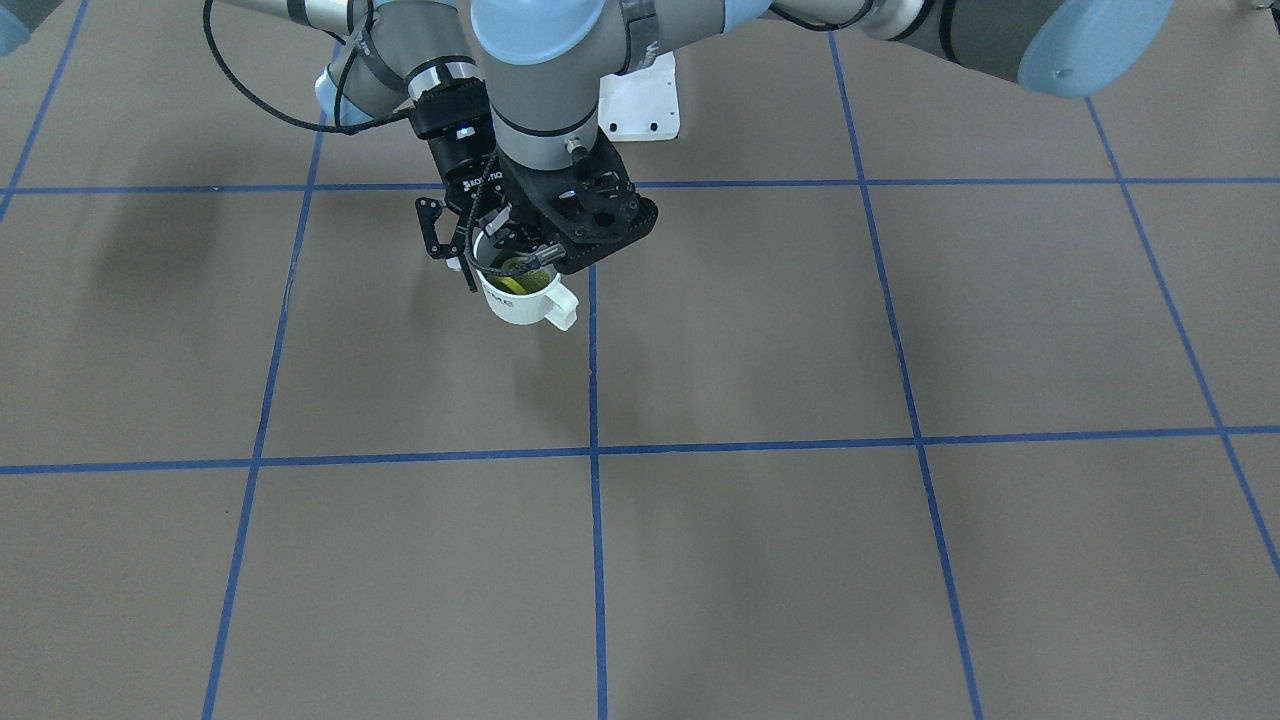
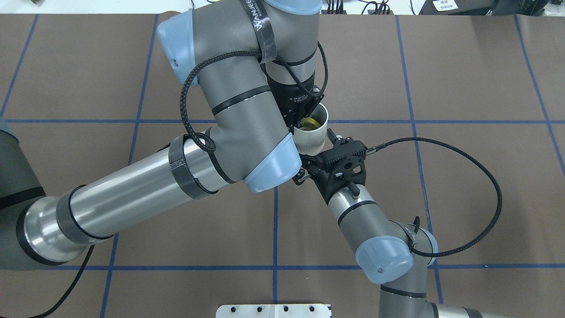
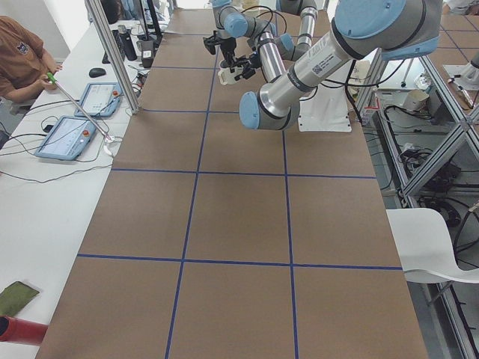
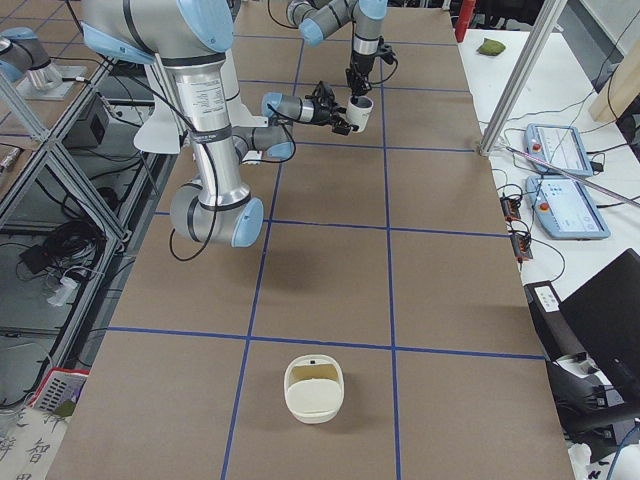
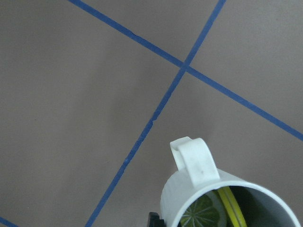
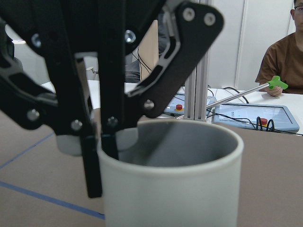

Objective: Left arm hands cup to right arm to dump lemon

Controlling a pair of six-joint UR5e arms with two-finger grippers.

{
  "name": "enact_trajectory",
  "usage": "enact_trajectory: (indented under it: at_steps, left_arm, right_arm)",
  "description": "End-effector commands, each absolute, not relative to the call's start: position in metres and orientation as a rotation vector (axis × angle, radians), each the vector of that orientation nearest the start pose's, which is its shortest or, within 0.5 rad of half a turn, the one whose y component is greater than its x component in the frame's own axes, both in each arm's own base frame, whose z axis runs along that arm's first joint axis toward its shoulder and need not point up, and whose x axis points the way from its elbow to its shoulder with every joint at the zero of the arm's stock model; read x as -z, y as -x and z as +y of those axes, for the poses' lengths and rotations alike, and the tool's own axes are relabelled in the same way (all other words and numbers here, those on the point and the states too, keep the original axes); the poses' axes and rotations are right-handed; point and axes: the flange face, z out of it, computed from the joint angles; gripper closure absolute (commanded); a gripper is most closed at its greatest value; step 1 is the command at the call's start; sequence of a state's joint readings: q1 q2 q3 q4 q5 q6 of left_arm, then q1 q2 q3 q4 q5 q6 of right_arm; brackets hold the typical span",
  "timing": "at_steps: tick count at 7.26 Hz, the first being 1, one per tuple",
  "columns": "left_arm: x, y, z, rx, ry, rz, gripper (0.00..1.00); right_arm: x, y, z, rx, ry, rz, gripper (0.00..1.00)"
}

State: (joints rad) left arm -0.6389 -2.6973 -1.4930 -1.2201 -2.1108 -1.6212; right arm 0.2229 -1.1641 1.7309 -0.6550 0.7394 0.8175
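Note:
The cream-white cup [image 1: 515, 300] hangs above the table near its middle, handle toward the operators' side. It also shows in the overhead view [image 2: 311, 139], the left wrist view [image 5: 199, 175] and the right wrist view [image 6: 175, 189]. The yellow-green lemon [image 1: 522, 276] lies inside it, seen from overhead [image 2: 310, 123] and from the left wrist [image 5: 201, 215]. My left gripper [image 2: 304, 118] comes down from above and is shut on the cup's rim, one of its fingers [image 6: 92, 161] outside the wall. My right gripper [image 2: 318, 152] is open, level with the cup's side and close to it.
A cream basket-like container [image 4: 314, 388] stands on the table toward the robot's right end. The white base plate [image 1: 640, 105] sits behind the arms. An operator [image 3: 22, 60] and tablets [image 3: 67, 138] are on the side bench.

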Motion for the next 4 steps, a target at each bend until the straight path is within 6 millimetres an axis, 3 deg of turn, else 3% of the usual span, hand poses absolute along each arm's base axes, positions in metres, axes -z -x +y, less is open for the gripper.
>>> enact_trajectory:
  at_steps: [1,4]
  left_arm:
    - [-0.008,-0.525,-0.483,0.451,0.306,0.802,1.0]
    - [-0.003,-0.522,-0.469,0.439,0.312,0.796,1.0]
  right_arm:
    - [-0.247,0.515,-0.329,-0.191,-1.221,-0.899,0.01]
    - [-0.248,0.515,-0.329,-0.191,-1.221,-0.897,0.01]
